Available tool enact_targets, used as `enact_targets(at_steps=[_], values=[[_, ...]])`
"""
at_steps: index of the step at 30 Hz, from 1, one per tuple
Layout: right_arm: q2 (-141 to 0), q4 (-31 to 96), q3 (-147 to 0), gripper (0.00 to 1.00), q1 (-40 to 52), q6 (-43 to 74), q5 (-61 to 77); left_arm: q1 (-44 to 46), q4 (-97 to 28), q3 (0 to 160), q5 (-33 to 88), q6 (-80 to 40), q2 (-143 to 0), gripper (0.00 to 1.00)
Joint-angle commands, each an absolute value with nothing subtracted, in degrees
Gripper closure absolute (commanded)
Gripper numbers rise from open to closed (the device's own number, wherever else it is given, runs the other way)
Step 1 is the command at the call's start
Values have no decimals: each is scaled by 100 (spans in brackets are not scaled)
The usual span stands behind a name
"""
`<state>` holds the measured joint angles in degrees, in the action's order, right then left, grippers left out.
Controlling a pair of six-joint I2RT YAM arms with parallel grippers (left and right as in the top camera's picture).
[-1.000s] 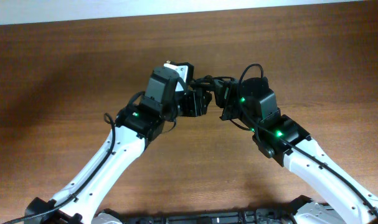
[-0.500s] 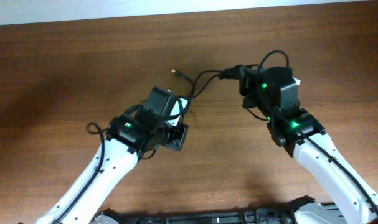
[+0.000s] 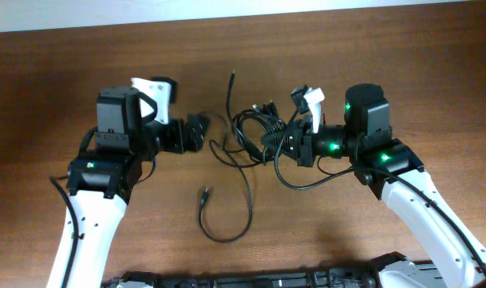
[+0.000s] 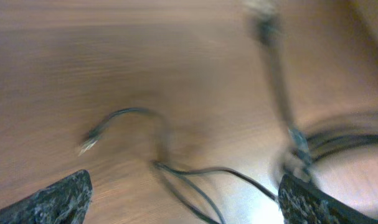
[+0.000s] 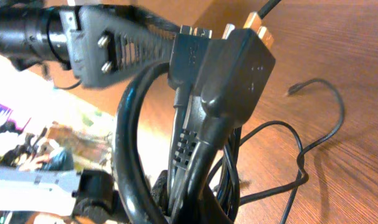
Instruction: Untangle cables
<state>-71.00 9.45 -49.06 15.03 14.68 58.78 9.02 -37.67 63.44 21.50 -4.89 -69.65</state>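
Note:
The cables [image 3: 255, 128] are a black tangled bundle at the table's middle. My right gripper [image 3: 281, 144] is shut on this bundle; in the right wrist view the cables [image 5: 201, 124] and their plug ends fill the space at the gripper [image 5: 195, 199]. One loose cable [image 3: 241, 210] loops toward the front, with its plug end [image 3: 204, 194] lying on the table. Another thin end [image 3: 232, 78] points to the far side. My left gripper [image 3: 198, 132] is open and empty just left of the bundle. In the blurred left wrist view its fingers [image 4: 189, 193] straddle thin cable strands [image 4: 195, 174].
The brown wooden table [image 3: 387, 72] has a pale wall strip along its far edge. The white arm links run from the front corners toward the middle. The arms' own thicker black wires [image 3: 307, 182] hang beside the right wrist.
The left arm has swung left and its gripper has opened. The right gripper moved back toward the middle with the bundle. One cable now lies looped on the table in front.

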Motion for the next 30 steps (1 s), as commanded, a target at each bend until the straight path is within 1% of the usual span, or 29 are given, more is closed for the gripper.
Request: enact_targets(at_steps=[1,5,7,9,10,11,12,14,15,16,17,19,20,21,22,23,24,26,27,28,29,30], values=[[-7063,919,-4974,96,1496,1367,6386,856,-4005,6416,4687,1651,-6943,13],[-7065,825,-4974,96,1494,2032,6423,875,-4206,6357,5004,1660,-7013,9],[-7065,552,-4974,96,1498,2091,6692,1004,-4187,6357,5013,1660,-7133,9],[-7065,117,-4974,96,1498,2543,6777,1133,-4064,6353,4974,1660,-7354,14],[-7065,10,-4974,96,1498,2563,6895,1162,-3983,6353,4974,1658,-7516,25],[-7065,14,-4974,96,1498,2565,6954,1162,-3896,6353,4976,1656,-7642,30],[-7065,19,-4974,96,1498,2569,7030,1162,-3728,6353,4978,1562,-7767,41],[-7065,73,-4974,96,1503,2604,7032,1162,-3210,6353,4978,978,-7950,62],[-7067,130,-4974,96,1503,2604,7030,1160,-3037,6353,4982,829,-7950,75],[-7067,128,-4974,96,1503,2604,7030,1157,-2950,6355,4998,814,-7950,96],[-7067,128,-4974,96,1503,2602,7024,1157,-2932,6355,4998,814,-7950,100],[-7067,126,-4974,96,1503,2602,6993,1149,-2934,6355,5024,666,-7948,100],[-7067,123,-4974,96,1503,2602,6971,1146,-2963,6355,5094,663,-7948,89],[-7067,126,-4974,96,1503,2602,6831,1146,-3068,6355,5170,668,-7950,36],[-7067,108,-4974,96,1503,2602,6783,1146,-3288,6353,5170,672,-7950,10],[-7067,108,-4974,96,1503,2604,6792,1146,-3555,6353,5170,797,-7950,1],[-7067,108,-4974,96,1503,2604,6792,1146,-3723,6353,5227,1011,-7950,1],[-7067,108,-4974,96,1503,2679,6820,1146,-3664,6344,5905,1468,-7950,0],[-7067,106,-4974,96,1503,2805,6901,1151,-3433,6342,6132,1507,-7950,6],[-7067,106,-4974,96,1503,2818,7015,1153,-3332,6342,6132,1507,-7950,15],[-7067,106,-4974,96,1503,2823,7096,1155,-3277,6342,6132,1507,-7950,20],[-7067,106,-4974,96,1503,2823,7229,1168,-3269,6342,6132,1507,-7950,22]])
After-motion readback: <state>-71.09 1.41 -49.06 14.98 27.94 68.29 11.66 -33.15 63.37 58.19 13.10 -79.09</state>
